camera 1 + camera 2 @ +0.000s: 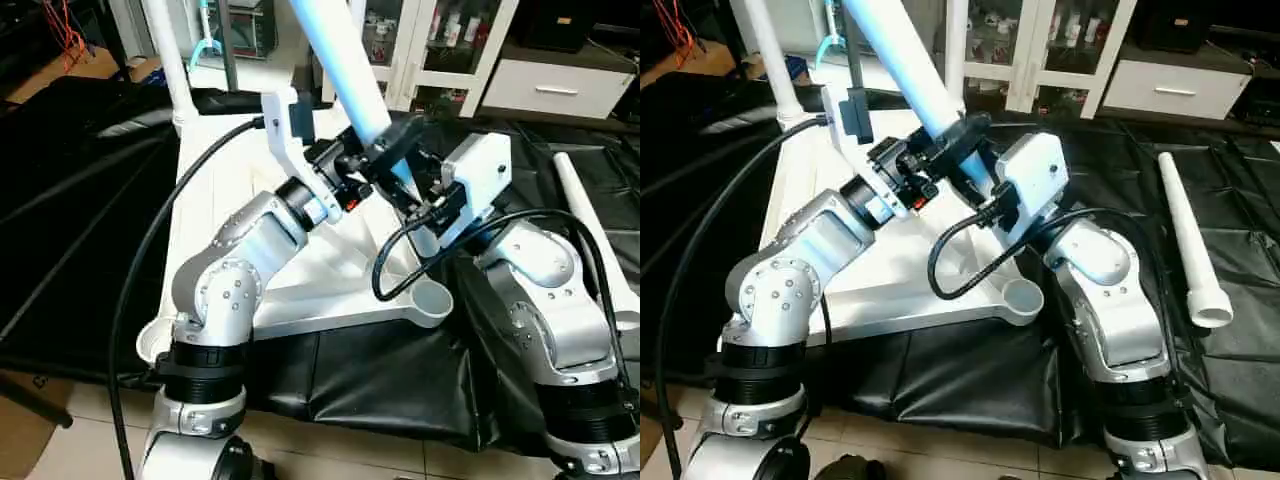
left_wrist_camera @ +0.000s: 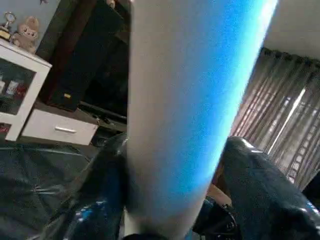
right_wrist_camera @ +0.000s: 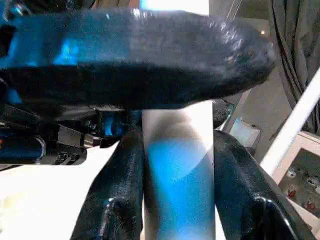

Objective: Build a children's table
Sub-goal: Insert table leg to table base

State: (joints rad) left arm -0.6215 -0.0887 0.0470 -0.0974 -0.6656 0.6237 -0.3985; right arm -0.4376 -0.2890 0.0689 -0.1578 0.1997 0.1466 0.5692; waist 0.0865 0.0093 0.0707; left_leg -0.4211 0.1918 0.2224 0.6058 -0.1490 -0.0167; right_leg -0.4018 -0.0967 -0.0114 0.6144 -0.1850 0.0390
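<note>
Right claw: clamped on tilted leg, one finger each side, touching the tube. Grip sits low on the leg, well above the table top.

Left claw: fingers straddle the same leg, just above the right claw's grip. One finger lies against the tube; other side shows a slim gap, so full clamp cannot be confirmed. In the right wrist view a left-claw finger crosses in front of the tube, directly over the right claw.

Leg: white tapered tube w/ a blue sheen, leaning up and away toward the robot's left, upper end out of frame. Lower end is not seated in a socket.

Table top: white, lies underside-up on black sheeting over a raised work table, ribs visible. Open round corner socket at the near corner, just below the right forearm. Second leg stands upright at the far left corner. Third leg lies flat on the sheeting, well apart to the robot's right, wide end nearest.

Background: white glass-door cabinet beyond the sheeting. Black cable runs along the left arm.
</note>
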